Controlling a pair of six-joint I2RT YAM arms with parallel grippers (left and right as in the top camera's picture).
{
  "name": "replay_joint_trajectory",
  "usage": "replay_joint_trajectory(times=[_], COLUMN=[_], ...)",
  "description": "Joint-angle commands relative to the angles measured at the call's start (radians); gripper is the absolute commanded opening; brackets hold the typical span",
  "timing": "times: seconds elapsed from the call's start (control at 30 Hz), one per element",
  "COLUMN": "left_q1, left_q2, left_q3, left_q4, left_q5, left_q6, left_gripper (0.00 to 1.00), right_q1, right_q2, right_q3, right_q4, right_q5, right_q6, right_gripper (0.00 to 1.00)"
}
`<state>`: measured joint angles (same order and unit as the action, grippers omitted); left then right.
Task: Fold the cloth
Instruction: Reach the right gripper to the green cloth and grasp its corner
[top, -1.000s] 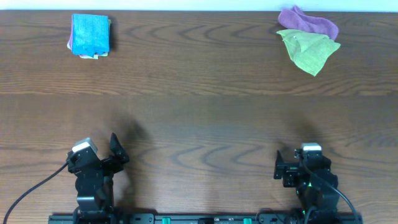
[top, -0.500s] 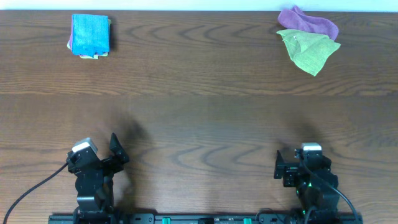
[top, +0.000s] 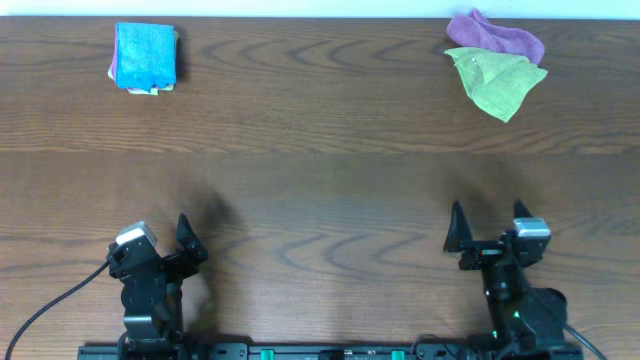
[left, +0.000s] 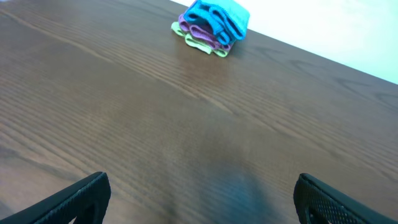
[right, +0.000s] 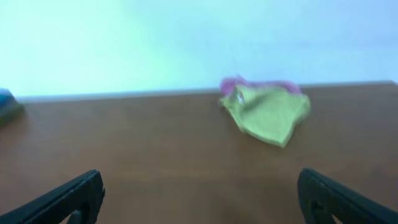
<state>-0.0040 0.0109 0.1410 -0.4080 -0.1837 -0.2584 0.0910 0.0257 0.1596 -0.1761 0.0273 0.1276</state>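
The table (top: 320, 150) is seen to be dark brown wood with a long grain running left to right and a dull sheen; a faint seam is noted across its width. Beyond the far edge a pale, plain wall (right: 124, 37) is recorded. At the far right a green cloth (top: 500, 82) is found lying loose and crumpled, roughly triangular, with one corner pointing toward the near side. A purple cloth (top: 495, 35) is bunched just behind it, touching it, close to the far edge. Both appear soft and matte; the right wrist view is blurred, so the weave cannot be told. At the far left a stack of folded cloths (top: 146, 57) is noted, squared off, with blue on top and purple and green layers showing at its fold in the left wrist view. The left gripper (left: 202, 183) is held low at the near left, its dark fingers (left: 74, 199) spread wide with nothing between them. The right gripper (right: 199, 180) is at the near right, likewise spread wide and holding nothing, well apart from the cloths.
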Motion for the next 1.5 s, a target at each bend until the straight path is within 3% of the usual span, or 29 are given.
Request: replay_joint_trajectory(times=[0.0, 0.1, 0.23, 0.57, 0.73, 1.07, 1.47], left_q1=[-0.002, -0.002, -0.002, -0.002, -0.002, -0.002, -0.002], left_q2=[-0.006, -0.006, -0.006, -0.006, -0.006, -0.006, -0.006], left_q3=[-0.021, -0.021, -0.021, -0.021, -0.021, -0.021, -0.021], left_q4=[-0.002, -0.002, -0.002, -0.002, -0.002, -0.002, -0.002], left_q5=[-0.007, -0.007, -0.007, -0.007, -0.007, -0.007, -0.007], left_q6=[0.000, 0.000, 0.000, 0.000, 0.000, 0.000, 0.000], left_gripper=[0.95, 0.95, 0.95, 0.95, 0.95, 0.95, 0.95], right_q1=[0.008, 0.003, -0.048, -0.198, -0.226, -0.227, -0.190], right_q2=[0.061, 0.198, 0.529, 1.236, 1.506, 1.847, 1.998], right_q3=[0.008, 0.049, 0.219, 0.816, 1.061, 1.226, 1.339], right_q4=[0.077, 0.147, 0.153, -0.067, -0.127, -0.158, -0.147], right_q5=[-0.065, -0.036, -0.002, -0.006, -0.006, -0.034, 0.052], right_q6=[0.092, 0.104, 0.086, 0.027, 0.013, -0.003, -0.145], right_gripper=[0.99, 0.99, 0.99, 0.99, 0.99, 0.95, 0.93])
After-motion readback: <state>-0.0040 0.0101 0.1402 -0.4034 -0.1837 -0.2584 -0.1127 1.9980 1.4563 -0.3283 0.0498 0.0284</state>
